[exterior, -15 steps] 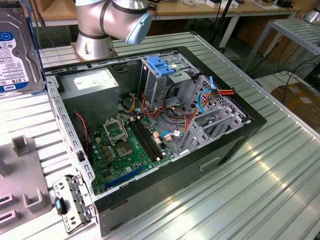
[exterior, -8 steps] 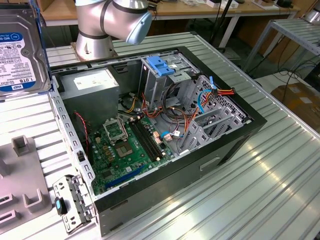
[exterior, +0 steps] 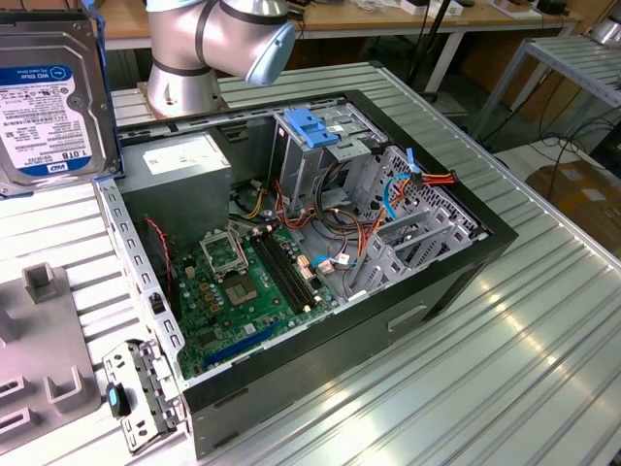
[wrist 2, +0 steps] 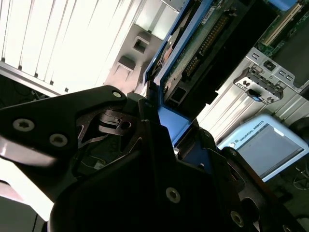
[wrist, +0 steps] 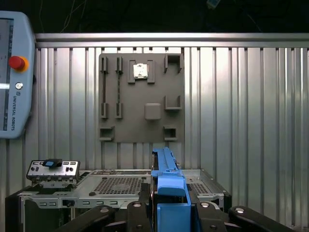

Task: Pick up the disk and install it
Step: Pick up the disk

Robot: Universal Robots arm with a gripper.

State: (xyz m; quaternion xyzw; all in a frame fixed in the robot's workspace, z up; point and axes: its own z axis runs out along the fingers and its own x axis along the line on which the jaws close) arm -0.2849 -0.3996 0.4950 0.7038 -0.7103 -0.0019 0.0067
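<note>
- The gripper (wrist: 167, 195) was closed narrowly on the disk (wrist: 166, 169). In the first wrist view its dark fingers (wrist: 140, 208) pressed against both sides of the drive's blue plastic rail.
- In the second wrist view the disk (wrist 2: 205, 41) rose out of the gripper (wrist 2: 161, 123), showing its green circuit-board underside and connector edge framed by the blue rails.
- In the exterior view the disk (exterior: 49, 92) was held off the table at the exterior view's far left. Its white and blue label faced the camera, and it sat just outside the rim of the open computer case (exterior: 456, 262).
- The robot arm (exterior: 218, 39) stood behind the case on the slatted aluminium table (exterior: 505, 369).
- Inside the case lay the green motherboard (exterior: 243, 291). The grey power supply (exterior: 184, 170) was in the rear corner and the drive cage (exterior: 315, 131) with a blue plastic top stood beside it.
- A metal bracket with a blue latch (exterior: 136, 388) leaned at the case's near corner, towards the exterior view's left.
- A grey fixture plate (wrist: 140, 96) with slots and brackets lay on the table at the exterior view's lower left, well apart from the held disk.
- A teach pendant (wrist: 12, 72) rested at the table's edge.
</note>
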